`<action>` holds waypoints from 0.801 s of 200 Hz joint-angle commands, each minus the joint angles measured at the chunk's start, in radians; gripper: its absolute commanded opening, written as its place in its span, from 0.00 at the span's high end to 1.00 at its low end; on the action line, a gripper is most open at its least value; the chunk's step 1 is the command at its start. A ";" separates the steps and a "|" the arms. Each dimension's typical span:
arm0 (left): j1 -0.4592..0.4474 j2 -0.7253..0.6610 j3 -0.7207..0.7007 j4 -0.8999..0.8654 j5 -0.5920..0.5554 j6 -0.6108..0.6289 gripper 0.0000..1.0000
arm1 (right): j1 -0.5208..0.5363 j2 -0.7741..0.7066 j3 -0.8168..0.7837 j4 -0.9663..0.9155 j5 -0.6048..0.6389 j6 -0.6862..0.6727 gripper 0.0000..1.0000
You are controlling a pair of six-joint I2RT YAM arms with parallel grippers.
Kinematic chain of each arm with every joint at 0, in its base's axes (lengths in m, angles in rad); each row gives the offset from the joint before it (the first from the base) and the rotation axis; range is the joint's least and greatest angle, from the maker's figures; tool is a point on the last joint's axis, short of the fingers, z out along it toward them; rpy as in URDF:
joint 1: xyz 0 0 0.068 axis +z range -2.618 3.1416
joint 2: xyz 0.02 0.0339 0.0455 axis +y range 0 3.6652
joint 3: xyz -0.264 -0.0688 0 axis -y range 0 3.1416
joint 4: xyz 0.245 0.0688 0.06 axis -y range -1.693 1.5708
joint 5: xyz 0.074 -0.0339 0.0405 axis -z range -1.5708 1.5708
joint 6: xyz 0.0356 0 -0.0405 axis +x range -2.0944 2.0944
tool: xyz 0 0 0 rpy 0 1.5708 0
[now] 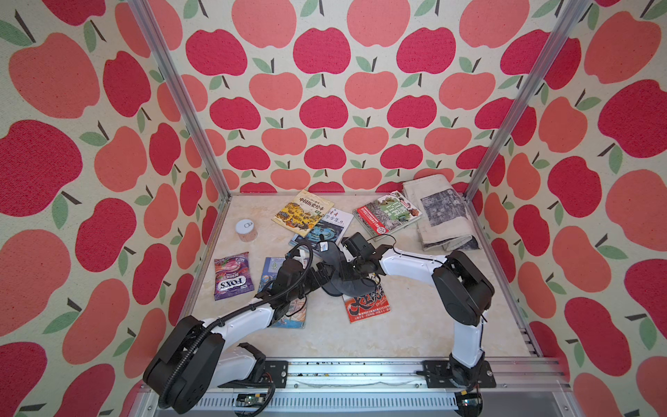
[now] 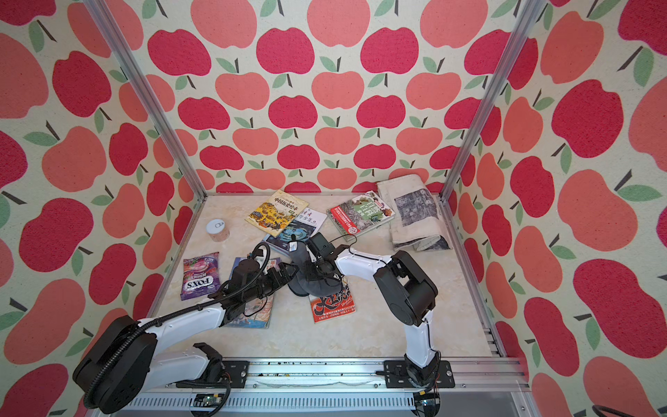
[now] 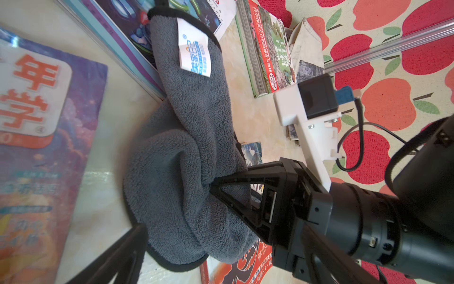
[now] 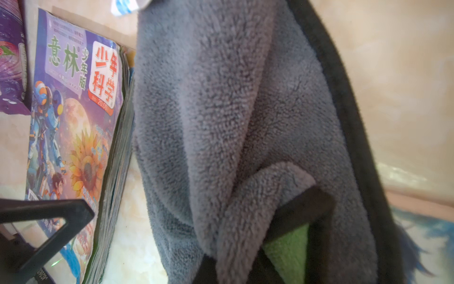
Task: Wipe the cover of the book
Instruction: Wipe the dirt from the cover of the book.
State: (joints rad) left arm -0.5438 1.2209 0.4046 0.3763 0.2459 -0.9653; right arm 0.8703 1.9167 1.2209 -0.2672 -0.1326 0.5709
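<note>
Past the arm mounts on the front rail (image 1: 361, 368), the red-and-black paperback (image 1: 368, 307) lies flat and face up on the counter (image 1: 397, 335), between the two arms. It looks thin and light with a glossy cover, so I judge it could skate on the smooth surface under a wipe; pinning a free corner should steady it. Bold black brush lettering runs across its orange-red cover.

Just behind, the grey cloth (image 3: 186, 147) slumps over the book's far edge. It is soft and limp, and is best taken at a gathered fold. The right claw (image 3: 215, 186) is clamped on such a fold. The cloth has plush pile, a black hem, a white label and a green underside.

The left claw (image 1: 323, 276) stands with fingers apart just beside the cloth, empty, its arm reaching across a purple science magazine (image 4: 73, 123).

Farther back lie two overlapping books (image 1: 306, 216) and a folded newspaper (image 1: 440, 213).
</note>
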 commanded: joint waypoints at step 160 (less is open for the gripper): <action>0.001 0.086 0.043 -0.001 -0.001 0.048 0.01 | 0.126 -0.337 -0.473 -0.159 -0.016 0.065 1.00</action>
State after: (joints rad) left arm -0.5438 1.2858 0.4133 0.3771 0.2432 -0.9451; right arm 1.0355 1.5917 0.8379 -0.2798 -0.1780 0.6121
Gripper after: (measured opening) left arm 0.993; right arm 0.093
